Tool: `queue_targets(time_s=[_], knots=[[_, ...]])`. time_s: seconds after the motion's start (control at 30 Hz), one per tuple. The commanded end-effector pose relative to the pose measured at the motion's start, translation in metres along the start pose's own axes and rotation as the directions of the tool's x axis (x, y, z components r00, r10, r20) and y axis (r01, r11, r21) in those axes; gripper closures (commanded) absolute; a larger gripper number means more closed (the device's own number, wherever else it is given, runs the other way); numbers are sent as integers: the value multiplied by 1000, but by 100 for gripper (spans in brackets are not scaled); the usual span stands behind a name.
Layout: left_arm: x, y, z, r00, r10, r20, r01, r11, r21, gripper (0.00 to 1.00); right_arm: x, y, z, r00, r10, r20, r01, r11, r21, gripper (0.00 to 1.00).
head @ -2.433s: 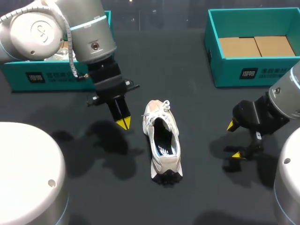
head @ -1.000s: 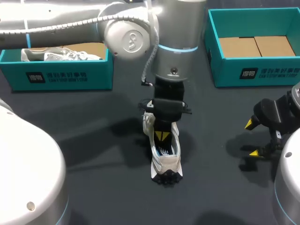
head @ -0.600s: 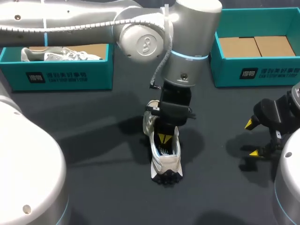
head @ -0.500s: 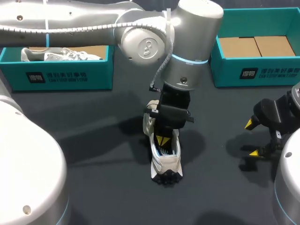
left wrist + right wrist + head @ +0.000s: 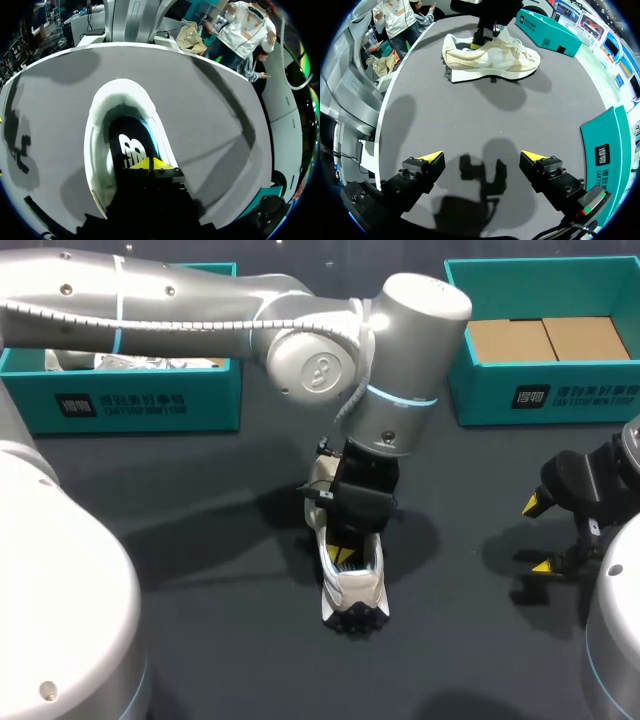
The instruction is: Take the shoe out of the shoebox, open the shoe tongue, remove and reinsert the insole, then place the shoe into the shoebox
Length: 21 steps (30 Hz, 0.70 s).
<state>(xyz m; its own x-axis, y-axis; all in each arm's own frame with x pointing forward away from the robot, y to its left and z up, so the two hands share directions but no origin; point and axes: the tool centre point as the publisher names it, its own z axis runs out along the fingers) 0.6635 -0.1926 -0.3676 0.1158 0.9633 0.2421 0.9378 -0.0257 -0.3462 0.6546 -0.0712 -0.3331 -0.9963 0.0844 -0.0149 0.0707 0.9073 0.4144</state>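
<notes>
Left claw [image 5: 148, 163], tips clenched together, sits inside the shoe [image 5: 95, 150] over its insole [image 5: 121, 131]; pressing down could skid the shoe along the surface [image 5: 200, 110].

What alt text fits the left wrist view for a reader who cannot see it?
The left gripper, its yellow tips together, sits inside the opening of a white shoe, just over the dark insole. The shoe rests on a grey table.

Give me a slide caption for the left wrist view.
Left gripper, yellow tips together, down inside the opening of the white shoe, over its dark insole.
</notes>
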Motion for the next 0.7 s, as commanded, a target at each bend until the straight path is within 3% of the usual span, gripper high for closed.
queue_targets(time_s=[0.03,0.37,0.7], knots=[[1,-3,6,1000,5,-1,-5,1000,-12,100,2,0,-1,1000,0,3,0,1000,2,0],[-14,-1,30,999,23,35,-22,999,-26,100,2,0,-1,1000,0,3,0,1000,2,0],[7,-14,-18,998,12,61,-7,996,-87,100,2,0,-1,1000,0,3,0,1000,2,0]])
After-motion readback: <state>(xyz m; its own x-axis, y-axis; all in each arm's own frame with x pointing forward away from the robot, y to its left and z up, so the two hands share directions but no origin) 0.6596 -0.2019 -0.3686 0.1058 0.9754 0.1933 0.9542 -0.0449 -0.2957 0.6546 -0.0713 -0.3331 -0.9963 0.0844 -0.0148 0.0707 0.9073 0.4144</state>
